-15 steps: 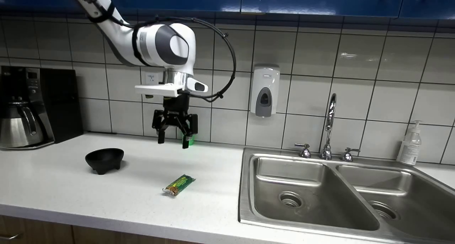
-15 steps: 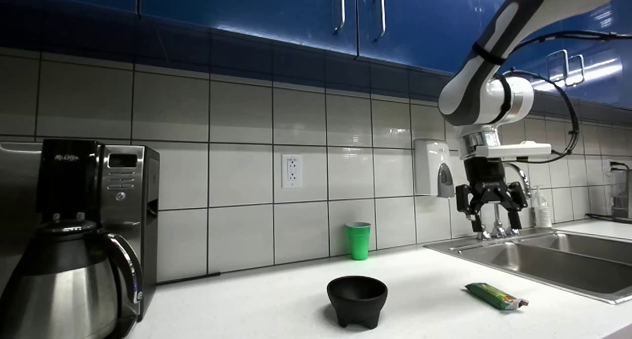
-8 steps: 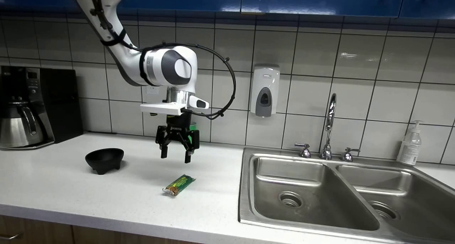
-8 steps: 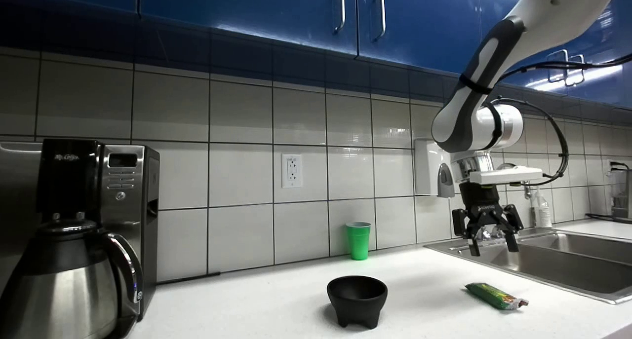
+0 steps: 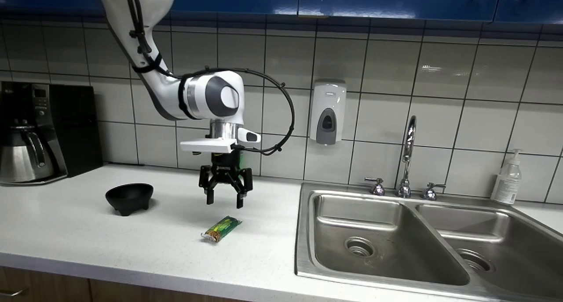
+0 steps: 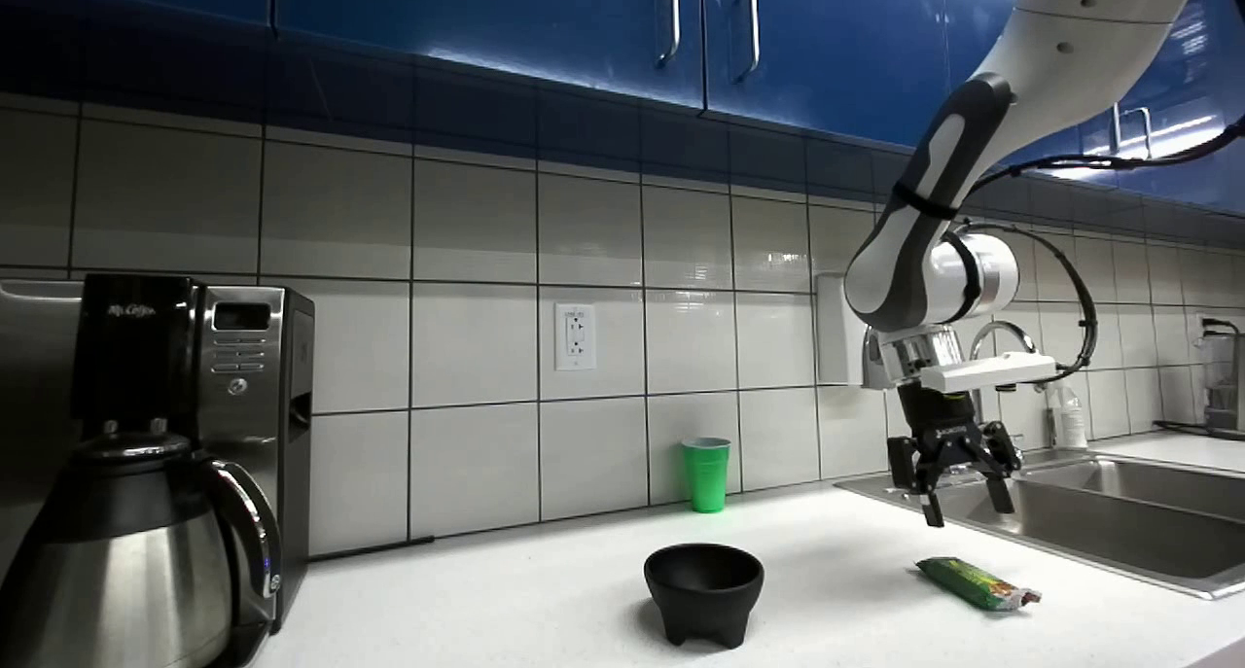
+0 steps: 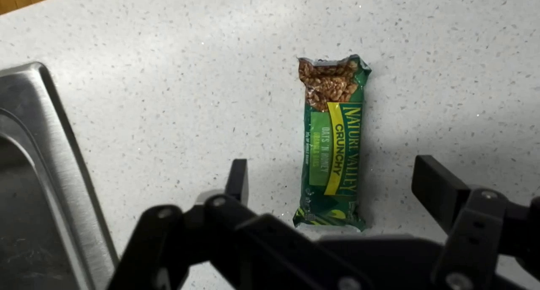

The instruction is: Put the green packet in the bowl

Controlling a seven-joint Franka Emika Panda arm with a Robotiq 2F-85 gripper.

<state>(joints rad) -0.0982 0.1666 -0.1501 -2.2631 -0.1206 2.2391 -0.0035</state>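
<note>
The green packet (image 5: 221, 229) lies flat on the white counter in both exterior views (image 6: 976, 584). In the wrist view the packet (image 7: 333, 148) lies lengthwise, its brown-pictured end away from the gripper. My gripper (image 5: 225, 200) points down, open and empty, above the counter a little higher than the packet; it also shows in an exterior view (image 6: 967, 506). In the wrist view the gripper's (image 7: 333, 177) fingers stand wide on either side of the packet's near half, not touching it. The black bowl (image 5: 129, 199) (image 6: 704, 595) stands upright on short feet, apart from the packet; it is outside the wrist view.
A steel sink (image 5: 303, 236) is beside the packet; its rim shows in the wrist view (image 7: 67, 163). A green cup (image 6: 706, 475) stands by the tiled wall. A coffee maker (image 6: 243, 425) stands beyond the bowl. A soap dispenser (image 5: 327, 110) hangs on the wall.
The arm has come down toward the packet, and the gripper has shifted slightly to bring it nearer. The gripper stays open. The packet and bowl have not moved.
</note>
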